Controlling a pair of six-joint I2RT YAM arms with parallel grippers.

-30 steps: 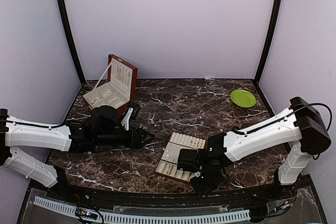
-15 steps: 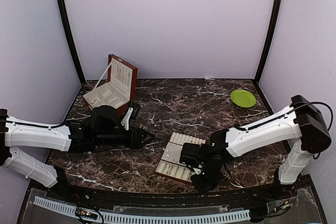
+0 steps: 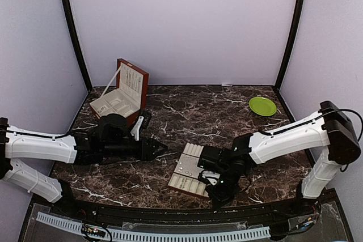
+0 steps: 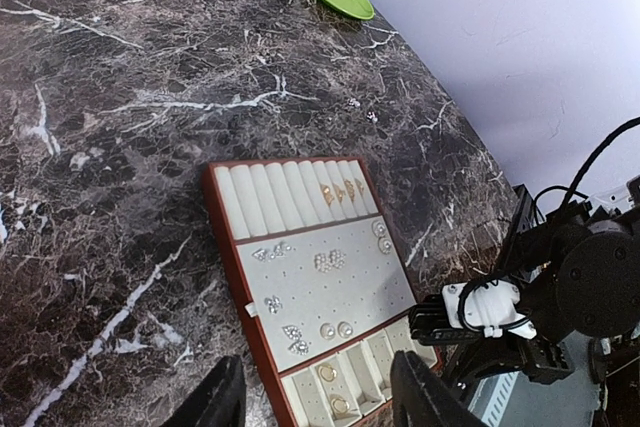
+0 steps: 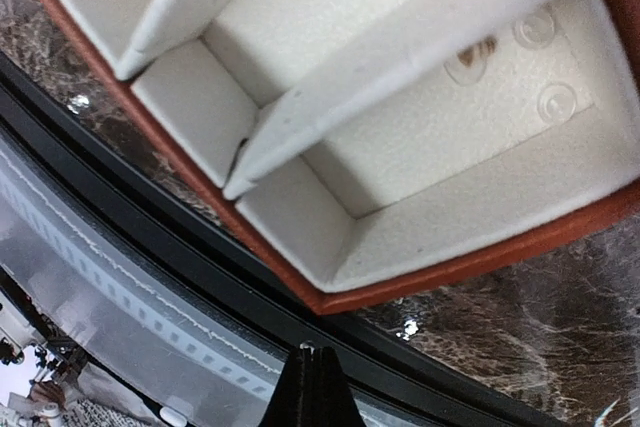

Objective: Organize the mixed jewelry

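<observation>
Left wrist view: the jewelry (image 4: 330, 262) lies mostly on the tray (image 4: 375, 282), with two specks loose on the marble (image 4: 150, 147) beyond. The pieces look tiny, light, hard and probably slippery, so each wants a fingertip pinch across its body. The left gripper (image 4: 320, 402) stands open and empty; the right gripper (image 5: 312, 387) is closed.

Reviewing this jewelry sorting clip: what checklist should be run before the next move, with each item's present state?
1. Left hand open and holding nothing: ok.
2. Right hand shut, low by the near corner of the insert tray; whether it grips a piece: cannot tell.
3. Insert tray lying flat on the table, compartments facing up: ok.
4. All jewelry off the table: not ok, loose pieces lie on the marble beyond the tray.
5. Wooden box open, lid raised: ok.
</observation>
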